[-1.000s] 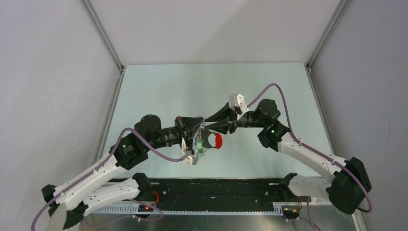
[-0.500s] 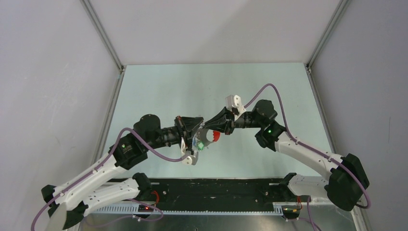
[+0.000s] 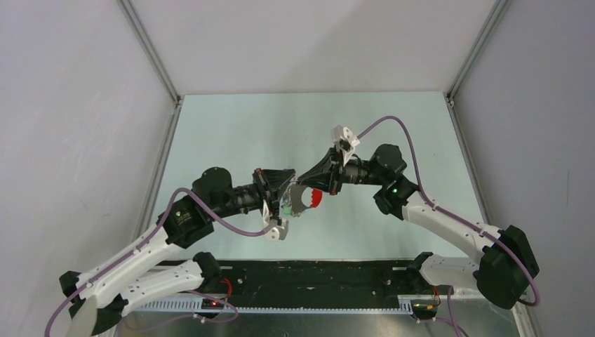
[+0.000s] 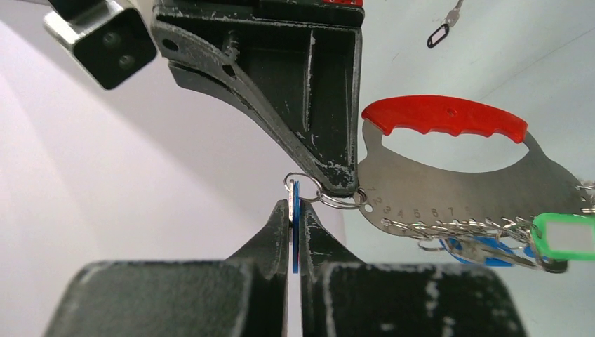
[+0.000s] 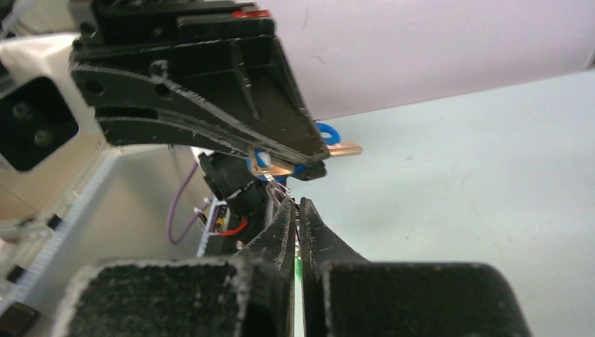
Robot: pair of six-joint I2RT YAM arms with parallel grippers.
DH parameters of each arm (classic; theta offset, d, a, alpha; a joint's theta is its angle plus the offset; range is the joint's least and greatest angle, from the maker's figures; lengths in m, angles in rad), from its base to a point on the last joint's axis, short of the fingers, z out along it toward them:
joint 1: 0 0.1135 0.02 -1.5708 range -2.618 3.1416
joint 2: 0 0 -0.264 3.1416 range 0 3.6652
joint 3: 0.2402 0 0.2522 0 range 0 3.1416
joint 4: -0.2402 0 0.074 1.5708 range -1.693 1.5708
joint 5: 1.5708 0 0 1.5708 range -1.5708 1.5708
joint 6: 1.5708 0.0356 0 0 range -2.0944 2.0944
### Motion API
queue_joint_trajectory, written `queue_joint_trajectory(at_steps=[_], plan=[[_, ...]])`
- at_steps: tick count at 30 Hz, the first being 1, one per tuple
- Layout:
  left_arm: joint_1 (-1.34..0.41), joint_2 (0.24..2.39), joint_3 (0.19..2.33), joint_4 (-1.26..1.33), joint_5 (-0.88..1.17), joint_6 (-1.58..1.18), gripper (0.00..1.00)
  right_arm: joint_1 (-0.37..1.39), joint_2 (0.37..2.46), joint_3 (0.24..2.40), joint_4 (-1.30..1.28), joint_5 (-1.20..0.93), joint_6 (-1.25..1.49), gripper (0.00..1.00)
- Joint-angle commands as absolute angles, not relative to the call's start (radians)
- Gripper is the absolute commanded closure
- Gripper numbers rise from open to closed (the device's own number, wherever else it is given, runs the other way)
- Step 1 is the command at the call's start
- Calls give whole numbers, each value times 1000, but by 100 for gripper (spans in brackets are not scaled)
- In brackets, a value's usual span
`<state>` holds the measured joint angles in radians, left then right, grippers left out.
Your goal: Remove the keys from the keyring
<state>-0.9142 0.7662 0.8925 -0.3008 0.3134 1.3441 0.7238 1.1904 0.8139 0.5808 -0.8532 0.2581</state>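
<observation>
The keyring (image 4: 456,189) (image 3: 309,199) is a flat metal plate with a curved red plastic loop (image 4: 442,116), and it hangs in the air between my grippers. Several keys hang from its lower edge, among them one with a green tag (image 4: 568,235) and one with a blue tag (image 4: 484,253). My left gripper (image 4: 295,205) is shut on a blue-tagged key (image 4: 295,225), which joins the plate's corner by small rings (image 4: 303,188). My right gripper (image 5: 297,205) is shut on the plate's thin edge at that corner. Its fingers (image 4: 309,98) show in the left wrist view.
A lone silver key with a black tag (image 4: 438,35) lies on the pale green table (image 3: 245,126) beyond the keyring. Grey walls enclose the table on three sides. A black rail (image 3: 316,274) runs along the near edge between the arm bases.
The right wrist has rolled. The keyring has turned, so its flat plate now faces the top camera. The left gripper has kept its hold.
</observation>
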Motion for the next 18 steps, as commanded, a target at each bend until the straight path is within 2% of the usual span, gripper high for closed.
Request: queue_joint_trajectory(at_steps=[1, 5, 11, 13, 14, 16, 18], plan=[[-920, 746, 913, -226, 318, 1359, 100, 698, 1194, 826, 607, -723, 546, 100], [-919, 746, 898, -226, 322, 1358, 100, 657, 1234, 821, 649, -685, 774, 100], [-919, 746, 872, -226, 301, 1363, 100, 638, 1285, 737, 917, -624, 1071, 100], [-920, 750, 873, -225, 290, 1361, 100, 647, 1300, 728, 985, -634, 1094, 100], [-919, 749, 874, -225, 285, 1358, 100, 650, 1303, 727, 1011, -654, 1084, 88], [-920, 747, 879, -226, 287, 1354, 100, 647, 1292, 719, 982, -663, 987, 73], [-920, 742, 880, -225, 291, 1351, 100, 646, 1251, 713, 892, -644, 852, 66]])
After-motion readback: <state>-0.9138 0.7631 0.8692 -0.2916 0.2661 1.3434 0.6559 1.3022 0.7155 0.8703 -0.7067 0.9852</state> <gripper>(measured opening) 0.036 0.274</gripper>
